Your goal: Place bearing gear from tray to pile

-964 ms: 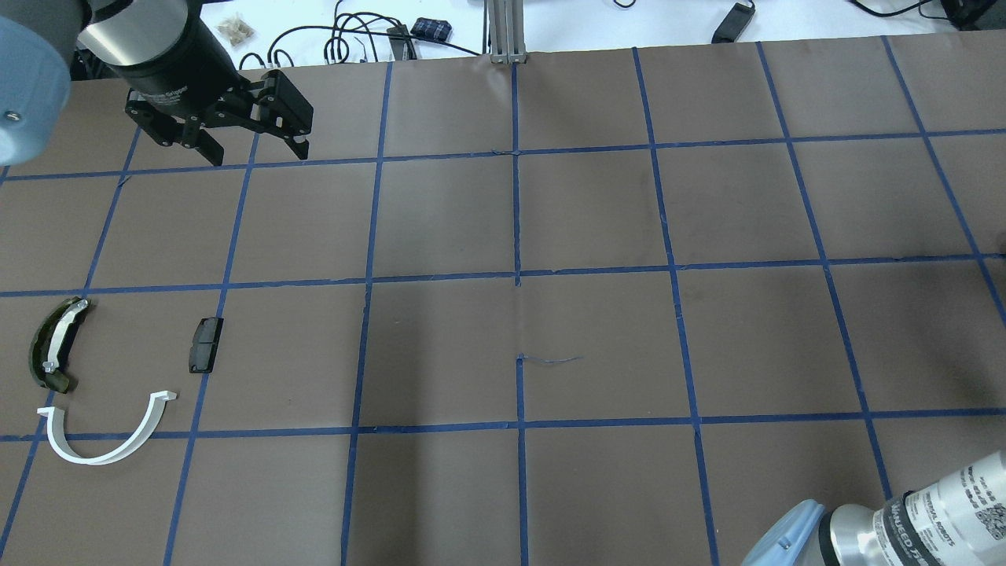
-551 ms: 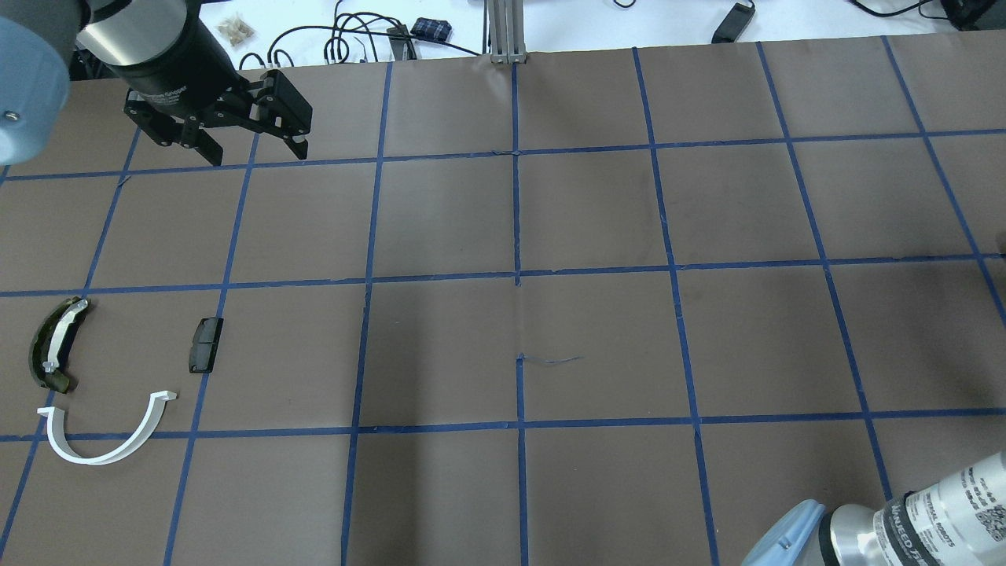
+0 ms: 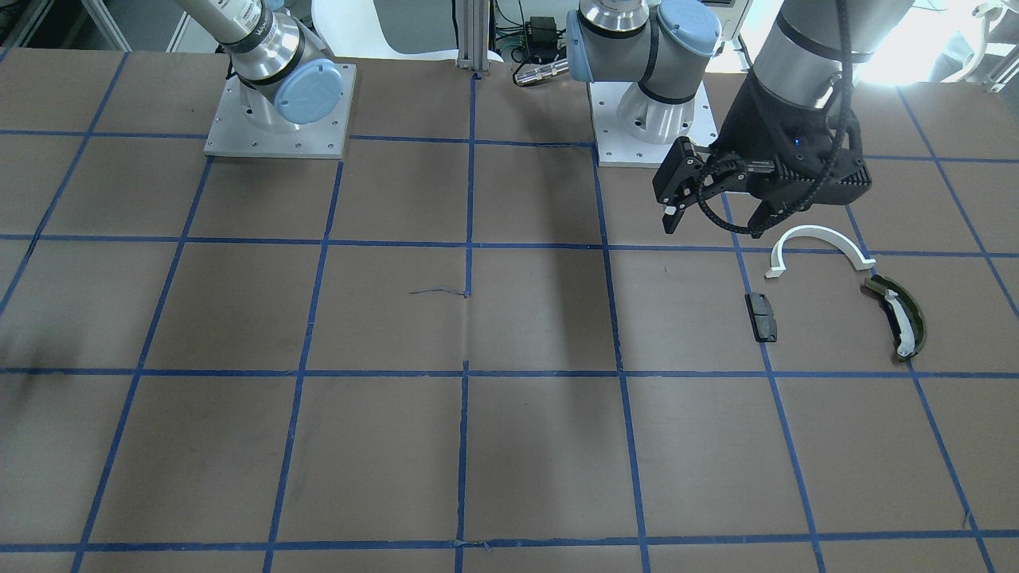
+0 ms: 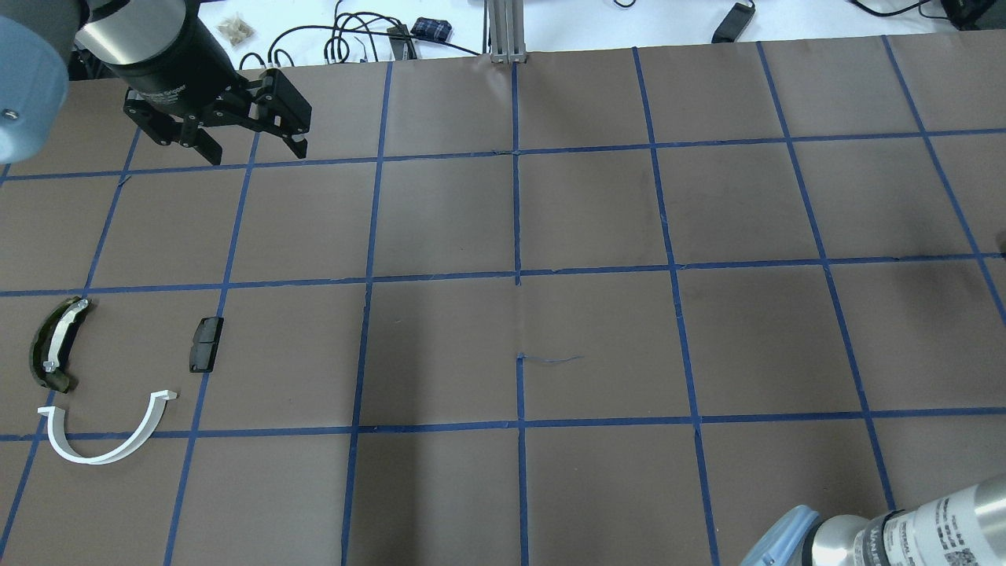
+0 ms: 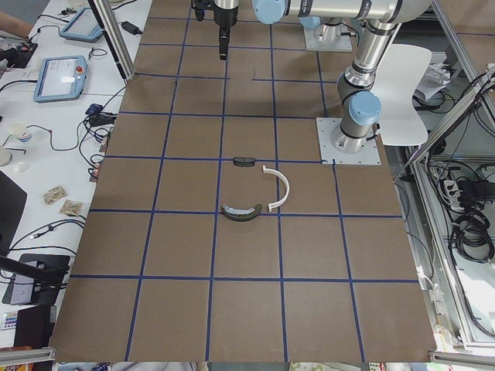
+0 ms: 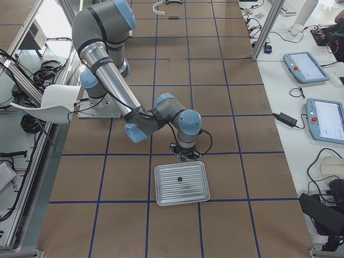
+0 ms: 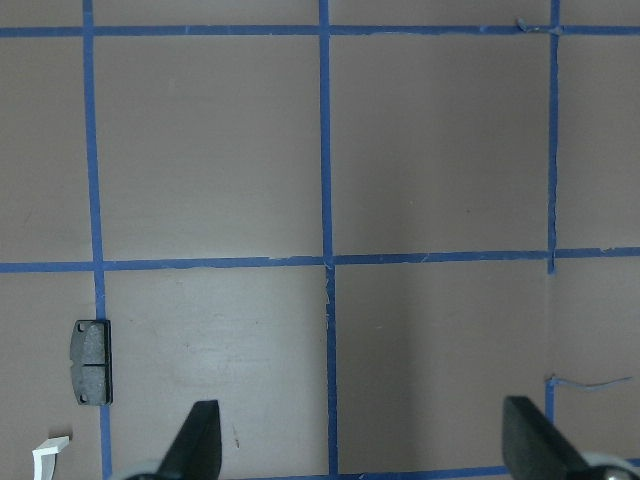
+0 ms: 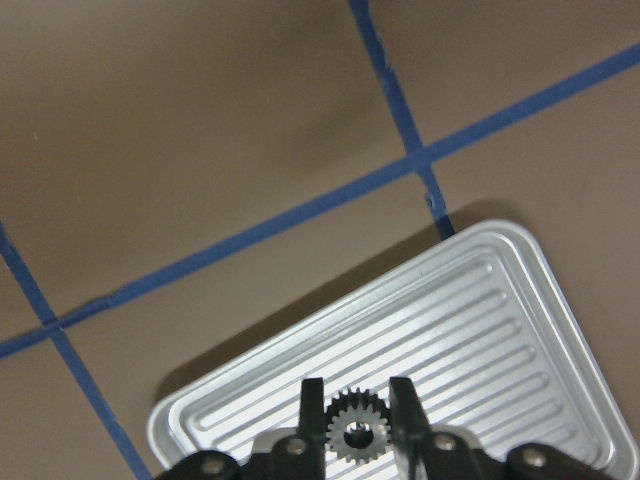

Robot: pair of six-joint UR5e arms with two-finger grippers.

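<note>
The right arm is folded low, its forearm sloping down from the base and its wrist turned straight down, so the right gripper (image 6: pixel 185 157) hangs over the tray (image 6: pixel 194 189). Its two fingers (image 8: pixel 312 400) stand a narrow gap apart, about the width of the bearing gear (image 8: pixel 350 432), which shows right between their tips in the wrist view. The gear is held between the fingertips, above the tray. The pads grip it. Around the fingers there is only ribbed tray floor, with brown table covering and blue tape lines (image 8: pixel 300 210) beyond the tray's rim.

The left arm reaches forward with its wrist tipped down. The left gripper (image 4: pixel 255 153) hovers above the table with its fingers (image 7: pixel 195 445) spread wide and nothing between them. The pile lies to the robot's left of those fingers, well apart from them. The black block (image 4: pixel 206 343) is nearest, just outside the finger on the robot's left in the wrist view (image 7: pixel 91 360). The white half-ring (image 4: pixel 98 461) and the olive-green curved piece (image 4: pixel 51 350) with its white strip lie further out to the left. The three parts lie close together but apart, none touching another. Under the left fingers there is bare brown covering crossed by tape lines
</note>
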